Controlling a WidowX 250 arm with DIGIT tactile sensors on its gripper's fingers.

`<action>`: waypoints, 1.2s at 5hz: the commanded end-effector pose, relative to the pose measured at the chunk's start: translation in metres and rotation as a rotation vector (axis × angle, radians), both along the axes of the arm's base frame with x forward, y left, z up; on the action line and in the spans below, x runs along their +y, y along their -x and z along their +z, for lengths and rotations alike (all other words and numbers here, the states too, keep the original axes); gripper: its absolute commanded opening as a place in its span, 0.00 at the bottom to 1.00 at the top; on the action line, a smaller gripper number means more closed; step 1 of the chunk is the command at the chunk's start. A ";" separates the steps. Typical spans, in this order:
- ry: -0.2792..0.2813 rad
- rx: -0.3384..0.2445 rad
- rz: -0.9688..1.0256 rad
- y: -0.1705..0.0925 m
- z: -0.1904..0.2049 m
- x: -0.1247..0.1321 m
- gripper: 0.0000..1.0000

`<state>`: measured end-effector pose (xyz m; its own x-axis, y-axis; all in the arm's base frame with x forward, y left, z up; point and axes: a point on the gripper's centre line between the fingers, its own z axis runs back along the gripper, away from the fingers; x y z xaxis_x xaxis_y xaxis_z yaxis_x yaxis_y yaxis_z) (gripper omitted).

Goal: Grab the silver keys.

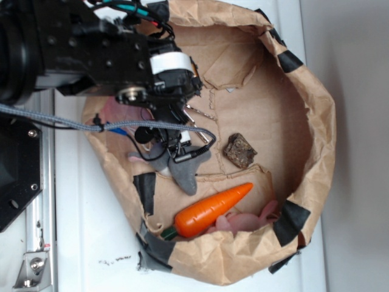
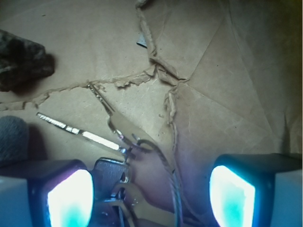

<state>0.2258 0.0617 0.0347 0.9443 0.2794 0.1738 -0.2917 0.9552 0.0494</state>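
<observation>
Right, we start at the claw (image 2: 151, 194), and in the wrist view its two glowing pads (image 2: 71, 198) stand wide apart with nothing pinched between them. We see the silver keys (image 2: 111, 142) lying on the cardboard floor just ahead of the left-hand pad: two long blades fan out toward the upper left, a darker key head sits close against that pad, and thin wire rings loop beside them. We count one bunch.

From the exterior view, the claw (image 1: 182, 131) hangs low inside one brown paper-lined bin (image 1: 316, 115) patched with black tape, and a glint of the keys (image 1: 197, 112) shows just beside it. Under the arm lies one grey plush (image 1: 182, 170). Further out we have one dark lumpy rock (image 1: 240, 150), apart from the keys. Near the bin's lower rim lies one orange carrot (image 1: 213, 210), touching one pink soft toy (image 1: 246, 220). The bin sits on a white tabletop (image 1: 91, 243). We can read no writing anywhere.
</observation>
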 end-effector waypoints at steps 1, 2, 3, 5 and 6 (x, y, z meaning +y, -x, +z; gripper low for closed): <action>-0.004 -0.001 0.017 -0.007 0.004 0.002 0.00; -0.013 0.001 0.013 -0.008 0.004 0.002 0.00; -0.020 0.011 0.010 -0.006 0.004 0.003 0.00; 0.007 0.028 0.015 -0.005 0.017 0.008 0.00; 0.022 0.031 0.018 -0.003 0.028 0.009 0.00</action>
